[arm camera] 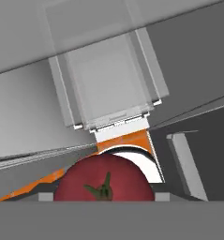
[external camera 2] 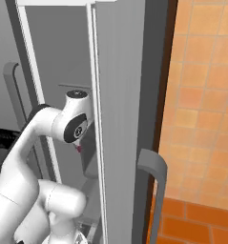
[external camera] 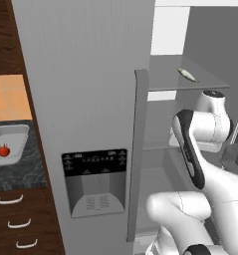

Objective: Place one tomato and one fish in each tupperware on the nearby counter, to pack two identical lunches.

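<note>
A red tomato [arm camera: 104,185] with a green stalk sits close against the bottom of the hand view, where my fingers are, and a bit of red [external camera 2: 78,149] shows under the hand in the right base view. My gripper [external camera 2: 80,146] is inside the open fridge, shut on this tomato. A second tomato [external camera: 3,149] lies in a pale tupperware [external camera: 13,135] on the speckled counter [external camera: 18,174] at the left. A slim silver fish [external camera: 188,74] rests on the fridge's upper glass shelf [external camera: 165,82], above my arm.
The fridge's left door [external camera: 90,114], with its dispenser panel [external camera: 94,182], stands between the arm and the counter. The right door [external camera 2: 120,119] hangs open close beside the hand, its handle [external camera 2: 153,171] low. A clear drawer [arm camera: 106,89] lies ahead of the hand.
</note>
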